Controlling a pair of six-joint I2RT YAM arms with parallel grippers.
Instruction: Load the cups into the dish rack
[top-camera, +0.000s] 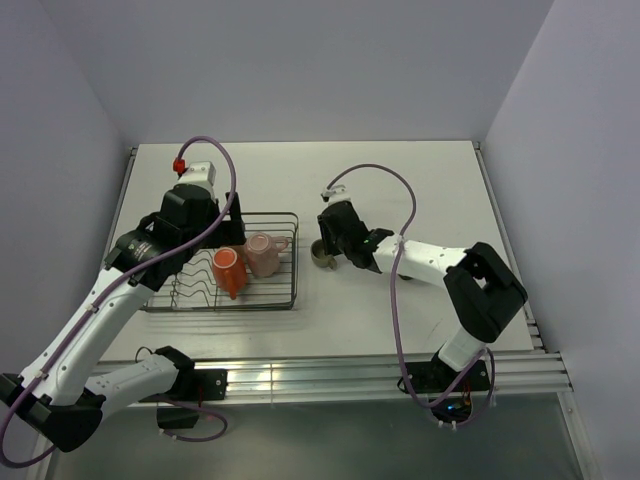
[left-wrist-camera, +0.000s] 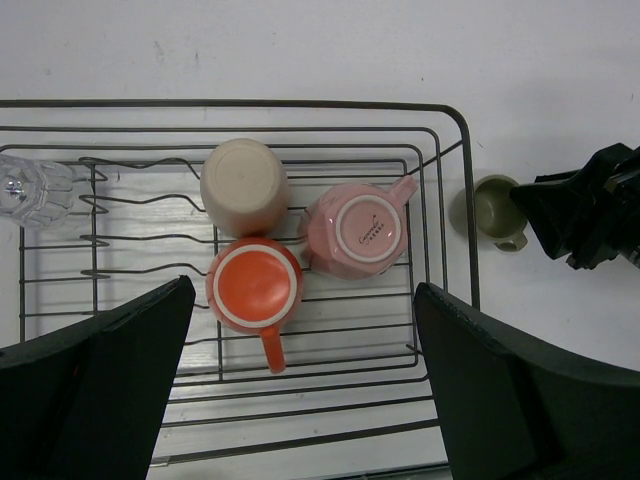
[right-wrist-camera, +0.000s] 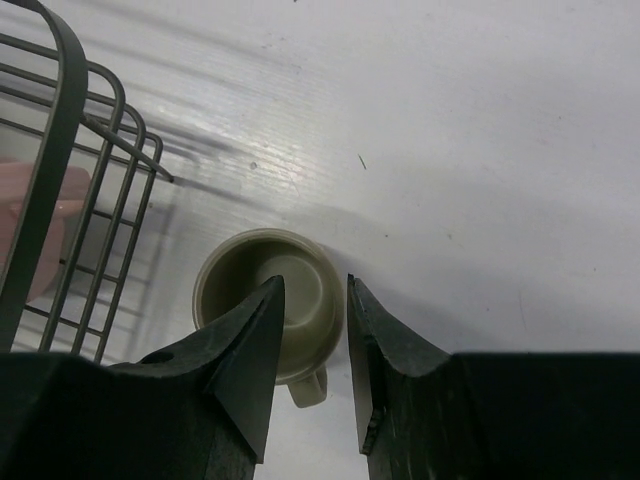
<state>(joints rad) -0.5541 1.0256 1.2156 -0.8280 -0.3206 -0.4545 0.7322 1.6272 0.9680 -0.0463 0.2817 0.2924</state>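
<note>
Olive-green cup (right-wrist-camera: 235, 285) stands upright on the white table (right-wrist-camera: 480, 120), just beside the dish rack (right-wrist-camera: 60, 90) and outside it; its mouth faces up, its long axis is vertical, and its handle points toward the right wrist. The right gripper (right-wrist-camera: 312, 285) hangs over the cup's rim, jaws nearly together; whether they pinch the wall cannot be told. The left gripper (left-wrist-camera: 302, 290) hovers spread wide above the rack. A one-wall pinch might let the cup swing or slip; carried low, it could strike the rack's rim or the inverted pink mug (left-wrist-camera: 355, 228).

Clear glass (left-wrist-camera: 28, 188) cut by left edge; pink mug (right-wrist-camera: 72, 195) blurred behind rack (right-wrist-camera: 55, 130).
</note>
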